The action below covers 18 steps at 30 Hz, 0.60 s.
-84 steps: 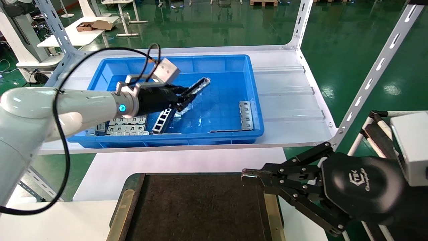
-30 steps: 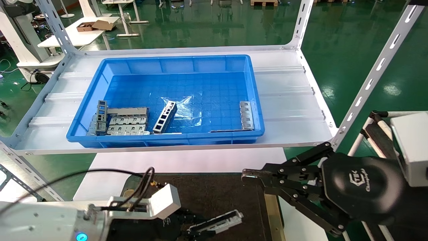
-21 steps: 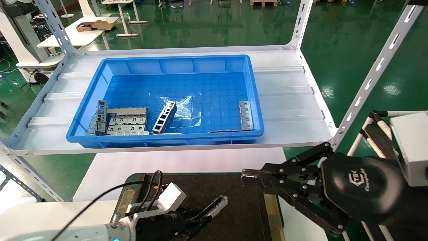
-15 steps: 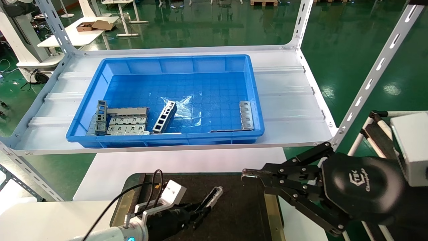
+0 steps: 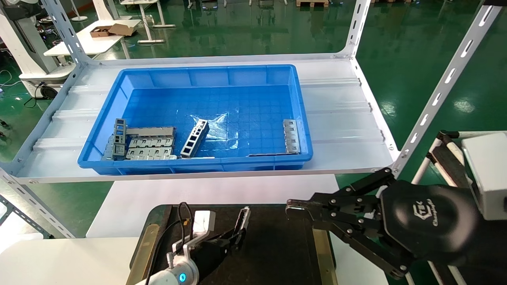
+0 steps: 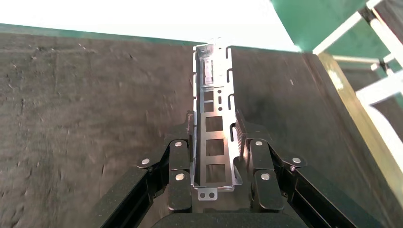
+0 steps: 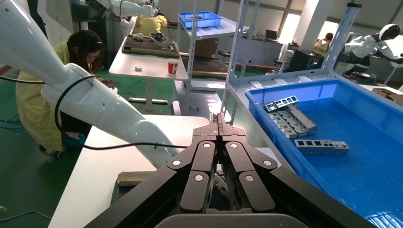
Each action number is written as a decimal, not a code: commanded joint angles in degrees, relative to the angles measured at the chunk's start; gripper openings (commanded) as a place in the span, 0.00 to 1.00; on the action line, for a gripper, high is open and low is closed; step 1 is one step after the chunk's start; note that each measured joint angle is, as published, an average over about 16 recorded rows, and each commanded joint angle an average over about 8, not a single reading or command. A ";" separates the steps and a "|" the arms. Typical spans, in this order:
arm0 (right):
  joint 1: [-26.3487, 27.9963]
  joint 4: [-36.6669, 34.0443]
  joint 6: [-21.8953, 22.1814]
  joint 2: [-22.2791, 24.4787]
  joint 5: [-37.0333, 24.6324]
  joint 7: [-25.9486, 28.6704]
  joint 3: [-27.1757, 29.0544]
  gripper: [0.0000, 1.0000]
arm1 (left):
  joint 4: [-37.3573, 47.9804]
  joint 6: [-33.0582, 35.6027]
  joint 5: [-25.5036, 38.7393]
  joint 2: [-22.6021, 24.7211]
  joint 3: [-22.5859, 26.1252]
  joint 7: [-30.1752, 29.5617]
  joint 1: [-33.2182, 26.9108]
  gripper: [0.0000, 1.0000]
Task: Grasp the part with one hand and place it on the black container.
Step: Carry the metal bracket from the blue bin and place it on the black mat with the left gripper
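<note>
One part [image 5: 242, 220] is in your left gripper [image 5: 231, 238], clamped across its width near the rear end, with most of its length projecting forward beyond the fingers [image 6: 259, 159]. That grip leaves the free end clear, so it can meet the black container [image 5: 277, 253] first, and it keeps the fingers off the felt. The part is over the black container, near that tray's far edge and about midway across it. The head view shows the front end tilted upward, and I cannot tell whether any part of it touches the felt.

Your right gripper [image 5: 295, 208] is closed on nothing and parked over the right-hand brass strip [image 5: 320, 241] of the black container, clear of the left arm's working area; that suits a one-hand task.

The blue bin [image 5: 198, 75], on the shelf beyond the black container, holds the two remaining ladder-like bars [image 5: 195, 138] and flat plates [image 5: 151, 148], which are not wanted here.

Judgement: carry is done, release is outstanding. Level the part and lower it before you open, or it may drop end-first and bounce
</note>
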 commanded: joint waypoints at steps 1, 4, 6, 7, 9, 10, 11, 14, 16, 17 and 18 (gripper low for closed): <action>0.00 0.00 0.00 0.00 0.00 0.00 0.00 0.00 | 2.31 -1.38 0.62 1.68 -0.09 -1.99 -0.42 0.00; 0.00 0.00 0.00 0.00 0.00 0.00 -0.01 0.00 | 4.58 -2.05 1.28 3.37 -0.01 -4.14 -1.33 0.00; 0.00 0.00 0.00 0.00 0.00 0.00 -0.01 0.00 | 5.63 -2.23 1.63 4.17 0.17 -5.48 -1.87 0.00; 0.00 0.00 0.00 0.00 0.01 0.00 -0.01 0.00 | 6.02 -2.28 1.76 4.48 0.31 -6.17 -2.11 0.00; 0.00 0.00 0.00 0.00 0.01 0.00 -0.01 0.00 | 6.55 -2.32 1.97 4.90 0.69 -7.52 -2.52 0.00; 0.00 0.00 0.00 0.00 0.01 -0.01 -0.01 0.00 | 6.73 -2.34 2.06 5.04 0.94 -8.22 -2.70 0.00; 0.00 0.00 0.00 0.00 0.01 -0.01 -0.01 0.00 | 6.88 -2.36 2.12 5.16 1.21 -8.95 -2.87 0.00; 0.00 0.00 0.01 0.01 0.01 -0.01 -0.02 0.00 | 7.21 -2.46 2.31 5.37 2.20 -11.16 -3.31 0.00; 0.00 0.00 0.01 0.01 0.01 -0.01 -0.02 0.00 | 7.38 -2.54 2.49 5.43 2.98 -12.62 -3.58 0.00; 0.00 0.00 0.01 0.01 0.01 -0.01 -0.02 0.00 | 7.45 -2.60 2.61 5.45 3.39 -13.34 -3.69 0.00; 0.00 0.00 0.01 0.01 0.01 -0.01 -0.02 0.00 | 7.51 -2.69 2.75 5.46 3.80 -14.01 -3.79 0.00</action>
